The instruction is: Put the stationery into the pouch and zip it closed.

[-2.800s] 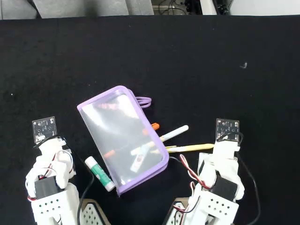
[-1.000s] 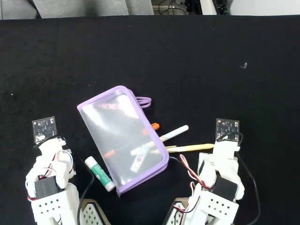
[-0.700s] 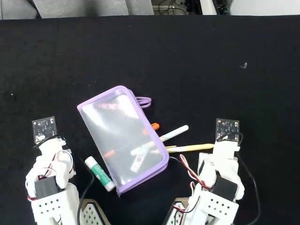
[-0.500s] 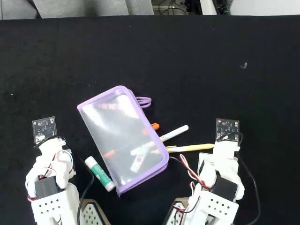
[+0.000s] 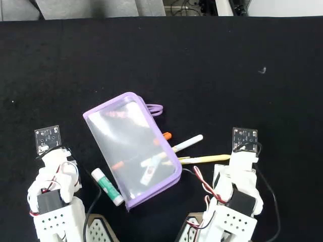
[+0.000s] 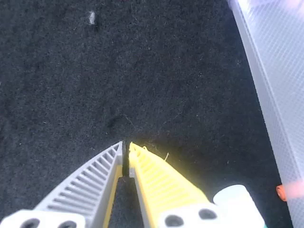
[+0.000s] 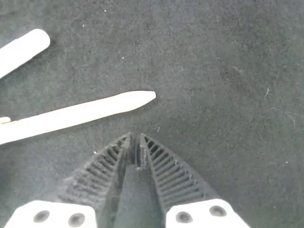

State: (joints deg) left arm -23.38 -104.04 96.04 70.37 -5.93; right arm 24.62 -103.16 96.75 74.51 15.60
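Two arms are sitting at the bottom of the frame, both tools clenched on nothing. Lower left, the left tool [image 6: 126,159] is hanging nearest the one glue stick [image 5: 107,187], which is lying diagonally just beside the pouch's lower-left edge. The single purple pouch [image 5: 132,148] is sitting mid-frame on the black counter [image 5: 227,75], a few pens showing through. Right of it, one white marker [image 5: 187,143] and one yellow pencil [image 5: 204,159] are lying loose, long axes running roughly left-right. The pencil's end is lying just ahead of the right tool [image 7: 137,151], crosswise to it, so I'm guessing that arm is the one going for it.
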